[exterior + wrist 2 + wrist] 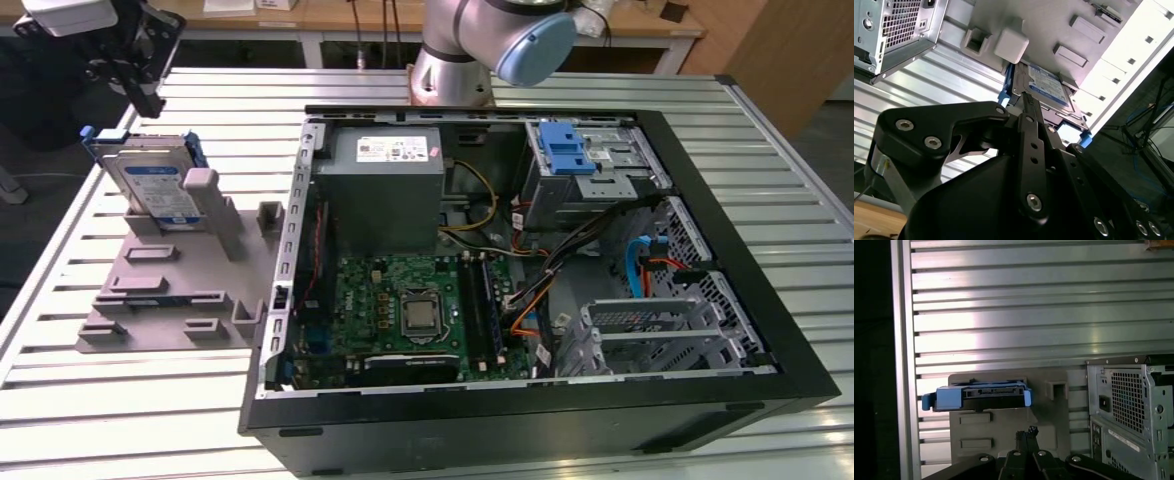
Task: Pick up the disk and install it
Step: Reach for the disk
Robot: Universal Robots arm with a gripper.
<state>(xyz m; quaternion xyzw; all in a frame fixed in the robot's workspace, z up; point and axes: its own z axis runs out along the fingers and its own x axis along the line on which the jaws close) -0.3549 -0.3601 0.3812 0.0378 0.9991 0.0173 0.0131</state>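
One claw (1026,431): fingers drawn narrow, tips all but meeting, holding nothing, poised in the air. One disk (150,185): in the exterior view directly beneath the claw tips, near but apart from them. It stands on a short end, tilted a little, with its other short end and blue frame turned up at the claw, so its long axis runs roughly toward the claw. One grey holder (160,300): carries the disk. One open computer case (534,400): beside the holder, toward the exterior view's right, well apart from the claw. One slatted metal table (134,420): bears everything.
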